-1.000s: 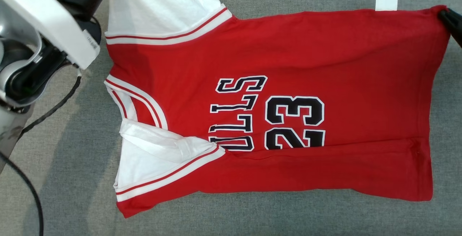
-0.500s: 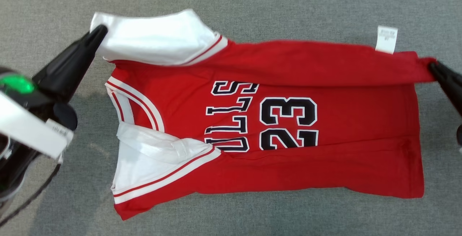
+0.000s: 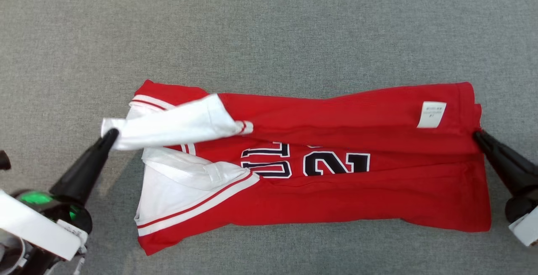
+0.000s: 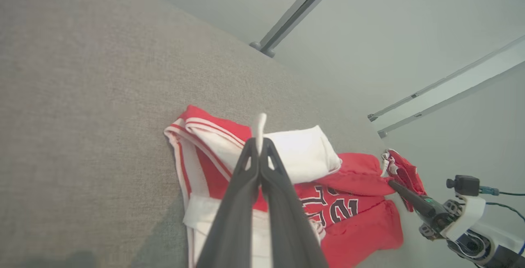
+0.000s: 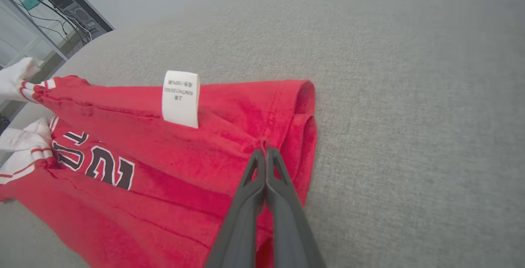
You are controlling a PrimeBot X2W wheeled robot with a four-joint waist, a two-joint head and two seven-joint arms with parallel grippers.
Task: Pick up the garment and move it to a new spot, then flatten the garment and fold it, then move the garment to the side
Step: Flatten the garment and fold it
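The red jersey lies half-folded on the grey surface, looking light and limp, the left gripper pinched shut on its white sleeve tip and the right gripper clamped on the hem corner, which seem the sensible edges to hold

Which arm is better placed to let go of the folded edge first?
Right, probably. The right end effector pinches the hem corner, which sits over the jersey's lower layer. The left end effector holds the white sleeve out past the jersey's side.
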